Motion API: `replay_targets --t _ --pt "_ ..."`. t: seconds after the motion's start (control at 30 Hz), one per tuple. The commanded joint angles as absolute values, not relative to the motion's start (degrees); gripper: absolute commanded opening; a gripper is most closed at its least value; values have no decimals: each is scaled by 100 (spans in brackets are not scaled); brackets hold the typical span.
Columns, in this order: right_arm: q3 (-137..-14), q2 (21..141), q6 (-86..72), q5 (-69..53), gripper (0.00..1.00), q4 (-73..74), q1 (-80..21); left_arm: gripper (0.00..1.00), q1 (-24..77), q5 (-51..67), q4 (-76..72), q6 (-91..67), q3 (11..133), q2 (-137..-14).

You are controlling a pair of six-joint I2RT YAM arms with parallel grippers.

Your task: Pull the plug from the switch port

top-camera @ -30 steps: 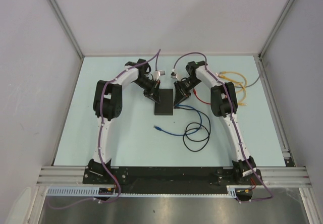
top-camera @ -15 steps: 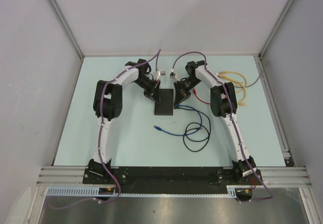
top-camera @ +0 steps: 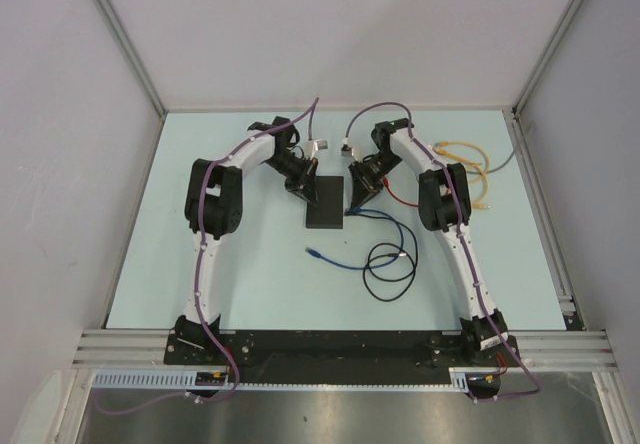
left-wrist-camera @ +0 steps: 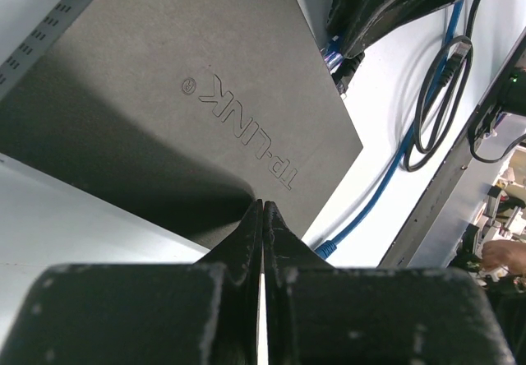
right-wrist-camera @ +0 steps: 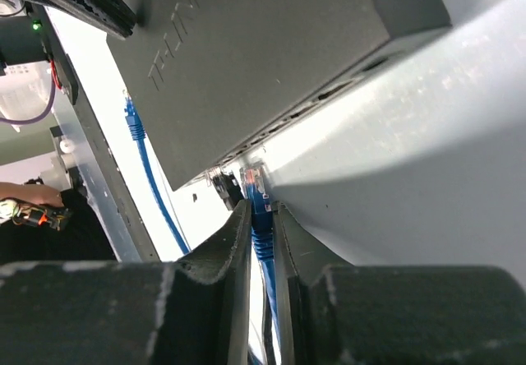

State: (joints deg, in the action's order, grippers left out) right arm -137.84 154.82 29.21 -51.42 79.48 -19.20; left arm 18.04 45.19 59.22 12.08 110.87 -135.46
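The right gripper [right-wrist-camera: 261, 210] pinched the blue plug [right-wrist-camera: 256, 186], low in the frame, beside the switch [right-wrist-camera: 263, 44]. The left gripper [left-wrist-camera: 263, 207] was clenched tight, holding nothing.

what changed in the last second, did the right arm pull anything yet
The right pincer, closed on the blue plug, shifted slightly to the right, away from the switch. Whether the plug has fully left its port cannot be told. The left pincer stayed shut at the switch's edge, and the switch itself did not move.
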Motion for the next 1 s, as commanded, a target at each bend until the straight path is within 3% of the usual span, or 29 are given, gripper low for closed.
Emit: replay_targets --t 0.0,0.53,0.63,0.67,0.77,0.9,0.97 --pt "-13790 15469 3217 -4263 0 7770 -1837 0 1863 4351 5862 1310 11250 -13606" --pt "-14063 14819 3524 -2551 0 6558 -1784 0 1872 4491 5801 1275 11312 -13693" --pt "-13966 14705 3612 -2286 8 6364 -1898 0 1881 4535 5783 1248 11338 -13720" --pt "-13948 14661 3604 -2111 17 6363 -1925 1 1881 4544 5783 1248 11373 -13728" --pt "-13773 14380 3385 -1925 25 6468 -1907 1 1881 4562 5792 1239 11417 -13729" --pt "-12878 13590 3112 -2030 41 6381 -1627 1 1881 4597 5792 1239 11417 -13658" --pt "-12326 13177 3015 -2004 43 6223 -1434 1 1881 4632 5783 1231 11417 -13658"
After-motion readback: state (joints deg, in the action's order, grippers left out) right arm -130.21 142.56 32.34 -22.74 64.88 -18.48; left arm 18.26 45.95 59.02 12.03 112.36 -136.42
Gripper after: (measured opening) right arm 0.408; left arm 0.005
